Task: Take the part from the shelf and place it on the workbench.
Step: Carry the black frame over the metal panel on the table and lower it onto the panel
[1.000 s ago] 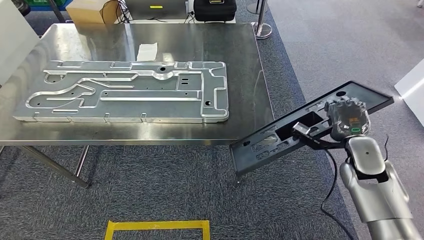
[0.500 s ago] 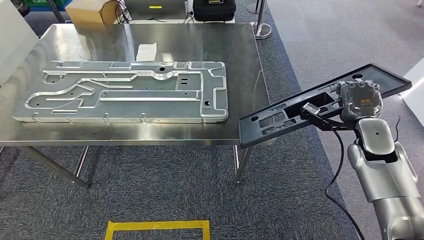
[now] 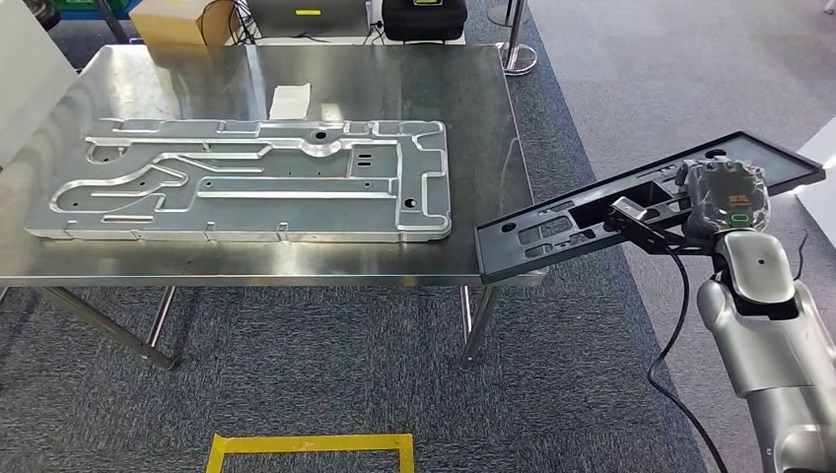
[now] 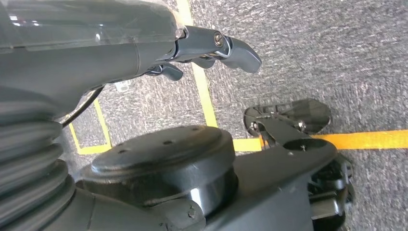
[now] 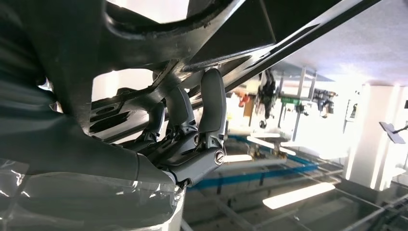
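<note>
Workbench (image 3: 296, 59) near, R robot hand (image 3: 728, 197) gripping part (image 3: 552, 227)

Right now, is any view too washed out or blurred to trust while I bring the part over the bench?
Head view: sharp and evenly lit, with soft glare on the bench; the part reads clearly. Right wrist view: strongly backlit, bright areas blown out, so the part and fingers show as dark shapes. Left wrist view: the left hand and the floor beyond it look sharp.

Item count: one black part (image 3: 592, 212), one large machined aluminium plate (image 3: 246, 177) and one white paper slip (image 3: 291, 101) on one steel surface (image 3: 473, 108), one cardboard box (image 3: 182, 20), one black case (image 3: 424, 18).
</note>
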Robot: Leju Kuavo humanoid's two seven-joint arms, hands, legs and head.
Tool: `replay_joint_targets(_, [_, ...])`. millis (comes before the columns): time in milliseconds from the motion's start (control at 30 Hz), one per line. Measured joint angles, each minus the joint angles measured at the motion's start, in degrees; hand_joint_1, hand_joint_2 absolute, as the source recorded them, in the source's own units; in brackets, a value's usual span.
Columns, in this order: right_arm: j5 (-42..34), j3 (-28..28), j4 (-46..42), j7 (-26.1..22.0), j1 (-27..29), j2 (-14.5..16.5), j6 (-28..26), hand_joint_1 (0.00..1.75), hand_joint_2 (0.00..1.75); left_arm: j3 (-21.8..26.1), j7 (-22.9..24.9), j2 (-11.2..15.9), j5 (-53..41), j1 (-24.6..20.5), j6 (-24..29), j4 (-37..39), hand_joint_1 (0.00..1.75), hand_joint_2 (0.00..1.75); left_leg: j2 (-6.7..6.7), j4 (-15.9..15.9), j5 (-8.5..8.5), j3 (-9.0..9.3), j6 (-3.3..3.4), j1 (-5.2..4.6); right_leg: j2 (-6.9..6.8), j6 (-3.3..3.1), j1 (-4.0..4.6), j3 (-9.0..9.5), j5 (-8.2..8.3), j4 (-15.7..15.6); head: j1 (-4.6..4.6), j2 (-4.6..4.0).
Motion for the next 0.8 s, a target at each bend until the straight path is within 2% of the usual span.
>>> replay_joint_targets(67, [-2.03,-0.86,0.41,-1.1,0.22,-0.47,-1.38,1.75,1.75,-0.03,0.0,-0.16,0.03,-0.31,0.0,0.0,0.0,1.75,0.0,0.01,0.0,0.0,0.0,0.0,0.0,0.0,0.0,0.0,0.0,-0.01,-0.01,0.0])
replay_joint_targets(133, [-0.87,-1.8,0.49,-2.0,1.15,-1.07,-6.77,1.75,1.75,-0.11,-0.02,-0.24,0.07,-0.64,0.08,0.0,0.0,1.75,-0.04,0.03,0.0,0.01,0.0,0.0,-0.04,0.0,0.0,-0.02,0.0,-0.02,-0.01,0.0])
replay_joint_targets(233, [7.03,-4.8,-2.92,-2.51,5.1,-2.23,-19.54,1.75,1.75,-0.47,-0.05,-0.26,0.04,-0.91,0.62,-0.01,0.0,1.75,-0.27,0.03,-0.01,-0.04,0.01,0.01,-0.25,0.03,0.02,-0.01,-0.05,-0.02,0.0,0.0])
replay_joint_targets(333, [14.3,-9.06,-8.7,-3.6,8.71,-2.91,-25.69,1.75,1.75,-1.02,-0.03,-0.25,-0.09,-0.96,1.04,-0.01,0.0,1.75,-0.29,0.02,-0.05,-0.08,0.01,0.01,-0.25,0.04,0.0,-0.05,-0.09,0.0,-0.02,0.0])
replay_joint_targets(467, [17.47,-12.91,-14.19,-5.21,9.77,-4.03,-26.64,1.75,1.75,-1.31,-0.17,-0.27,0.16,-1.04,1.03,-0.01,0.0,1.75,-0.26,-0.01,-0.06,-0.18,0.01,0.02,-0.23,0.07,0.0,-0.05,-0.12,0.0,-0.01,-0.01])
replay_joint_targets(567, [17.8,-13.39,-15.91,-3.71,9.51,-4.72,-25.51,1.75,1.75,-1.34,-0.19,-0.31,0.43,-1.14,0.95,0.0,0.0,1.75,-0.23,0.0,-0.03,-0.1,0.05,0.0,-0.21,0.08,-0.01,-0.04,-0.11,0.0,-0.03,-0.01])
replay_joint_targets(733, [17.89,-8.73,-15.81,9.24,8.57,-10.88,-25.24,1.75,1.75,-1.4,-0.19,-0.33,0.51,-0.9,0.74,-0.01,0.0,1.75,-0.41,0.0,0.05,-0.17,0.14,-0.03,-0.4,0.09,-0.04,-0.02,-0.09,0.0,-0.01,0.0])
replay_joint_targets(800, [17.9,-5.66,-15.3,11.88,8.01,-13.11,-25.48,1.75,1.75,-1.43,-0.19,-0.33,0.54,-0.91,0.81,-0.01,0.0,1.75,-0.38,0.0,0.03,-0.17,0.14,-0.03,-0.34,0.09,-0.04,0.0,-0.09,0.0,-0.02,0.0])
